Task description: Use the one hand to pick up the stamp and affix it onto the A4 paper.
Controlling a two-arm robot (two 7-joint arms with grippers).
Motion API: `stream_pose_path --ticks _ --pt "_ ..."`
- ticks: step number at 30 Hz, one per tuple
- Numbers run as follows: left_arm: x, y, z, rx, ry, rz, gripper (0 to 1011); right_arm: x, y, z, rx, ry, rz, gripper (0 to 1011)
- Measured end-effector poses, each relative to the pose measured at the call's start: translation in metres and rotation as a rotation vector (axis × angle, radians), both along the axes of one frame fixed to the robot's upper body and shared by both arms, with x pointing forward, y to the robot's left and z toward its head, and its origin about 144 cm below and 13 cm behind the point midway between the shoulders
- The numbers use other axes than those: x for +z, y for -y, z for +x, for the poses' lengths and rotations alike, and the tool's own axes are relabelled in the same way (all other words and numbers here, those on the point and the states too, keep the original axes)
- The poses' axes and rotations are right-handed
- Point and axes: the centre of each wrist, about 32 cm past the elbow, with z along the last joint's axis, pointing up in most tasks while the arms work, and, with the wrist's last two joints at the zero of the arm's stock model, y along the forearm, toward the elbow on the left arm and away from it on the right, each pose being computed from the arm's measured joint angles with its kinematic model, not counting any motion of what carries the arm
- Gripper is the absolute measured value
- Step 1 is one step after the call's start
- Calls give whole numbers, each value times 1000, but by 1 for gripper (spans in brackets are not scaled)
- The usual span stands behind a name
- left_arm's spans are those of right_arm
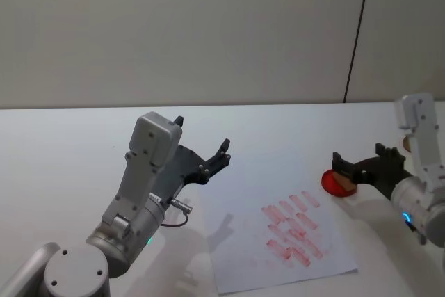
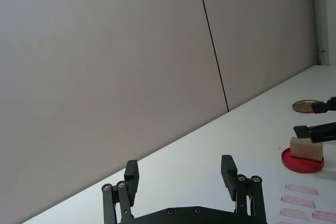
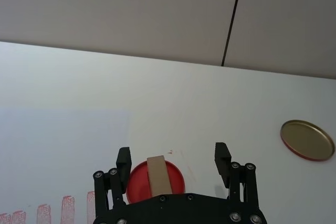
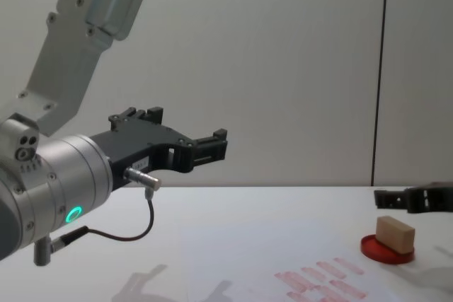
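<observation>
Stamp point(image 3: 157, 171) — its lower end hidden behind the right tool point(image 3: 173, 152).

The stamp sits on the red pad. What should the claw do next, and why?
Probably lower the right claw a little, then shut it on the stamp. Its fingers stand open on either side of the stamp, which rests on the red ink pad, and in the chest view they look a bit above it.
</observation>
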Motion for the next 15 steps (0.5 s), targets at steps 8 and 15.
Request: stream_pose_path --ticks 8,15 --pt "0 0 0 0 0 0 993 -5 -4 14 23 -62 -1 832" --pt "0 0 0 0 0 0 993 -10 -6 21 35 -104 -5 617"
